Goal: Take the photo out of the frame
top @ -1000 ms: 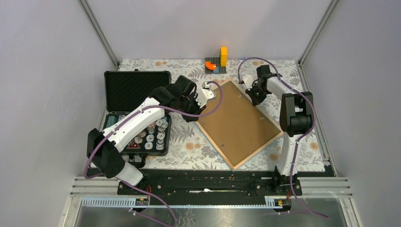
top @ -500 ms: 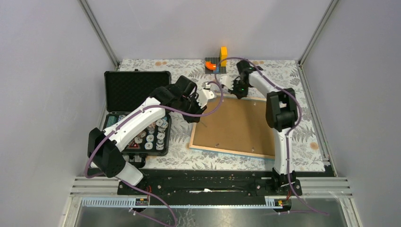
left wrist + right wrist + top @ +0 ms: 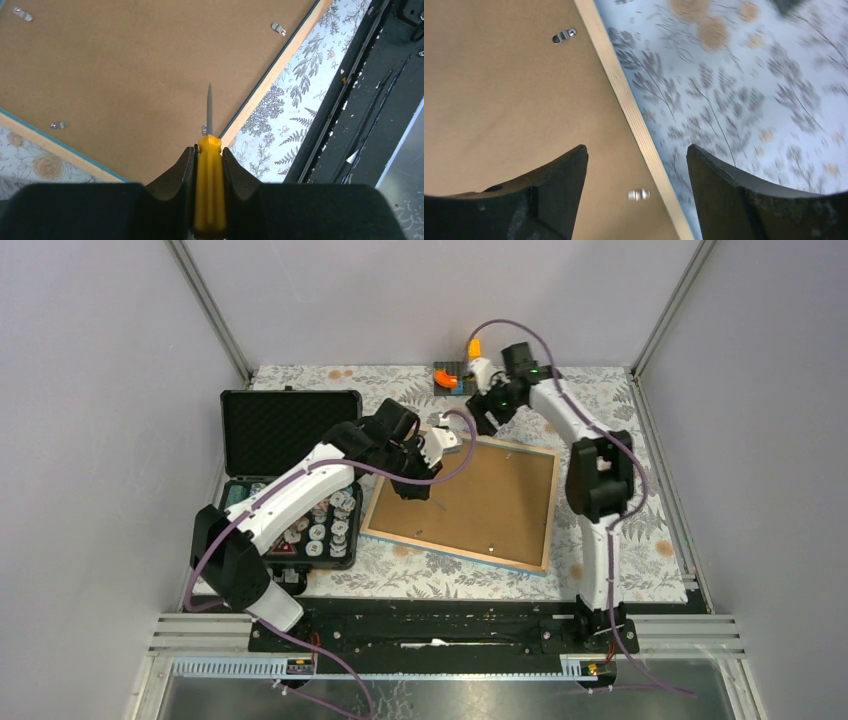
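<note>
Fibreboard frame (image 3: 470, 502) back up; right claw (image 3: 636, 150) spread above its rim.

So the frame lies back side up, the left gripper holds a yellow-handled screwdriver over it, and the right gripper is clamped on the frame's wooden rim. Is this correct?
Not quite: the right gripper is not clamped on the frame's rim. The right wrist view shows its jaws open and empty above it. The rest is correct, with the left gripper holding the screwdriver.
</note>
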Robot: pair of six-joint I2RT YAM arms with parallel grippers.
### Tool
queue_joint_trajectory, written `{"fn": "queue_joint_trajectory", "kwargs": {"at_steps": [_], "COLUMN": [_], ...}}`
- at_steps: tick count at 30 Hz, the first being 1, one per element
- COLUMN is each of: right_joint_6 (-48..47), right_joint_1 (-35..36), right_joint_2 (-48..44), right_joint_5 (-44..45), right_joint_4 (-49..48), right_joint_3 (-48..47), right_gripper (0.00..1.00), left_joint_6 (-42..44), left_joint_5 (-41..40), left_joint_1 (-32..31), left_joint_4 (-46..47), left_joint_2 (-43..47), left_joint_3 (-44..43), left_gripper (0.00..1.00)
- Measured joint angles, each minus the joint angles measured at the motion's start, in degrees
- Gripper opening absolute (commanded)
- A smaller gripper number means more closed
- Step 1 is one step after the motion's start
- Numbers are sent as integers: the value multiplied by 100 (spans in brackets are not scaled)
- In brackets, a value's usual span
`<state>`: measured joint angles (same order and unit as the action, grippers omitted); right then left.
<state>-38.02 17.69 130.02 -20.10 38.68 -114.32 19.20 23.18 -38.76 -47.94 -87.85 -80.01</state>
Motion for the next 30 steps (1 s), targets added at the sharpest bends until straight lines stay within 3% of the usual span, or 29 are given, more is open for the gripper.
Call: {"fn": "queue_joint_trajectory", "kwargs": {"at_steps": [5, 11, 18, 30], "right_joint_6": [1344, 2575, 3171, 3488], "right_joint_1": [-802, -2190, -2531, -2570], "right_joint_2": [-1397, -2927, -3051, -2876], "right_joint_5": [-227, -138, -203, -549], "right_joint_4": [-426, -920, -802, -1049], "right_joint_3": [988, 2857, 4113, 4588], "right_gripper": [78, 78, 73, 62], "left_joint_6": [-31, -378, -852, -1176], "left_joint_5": [310, 566, 525, 267], "left_joint_1": [-2, -264, -994, -1657], "left_joint_4": [236, 1008, 1725, 2109], "left_joint_2": [-494, -1123, -1849, -2494], "left_joint_3": [-278, -669, -1453, -1676], "left_gripper": [0, 0, 0, 0]}}
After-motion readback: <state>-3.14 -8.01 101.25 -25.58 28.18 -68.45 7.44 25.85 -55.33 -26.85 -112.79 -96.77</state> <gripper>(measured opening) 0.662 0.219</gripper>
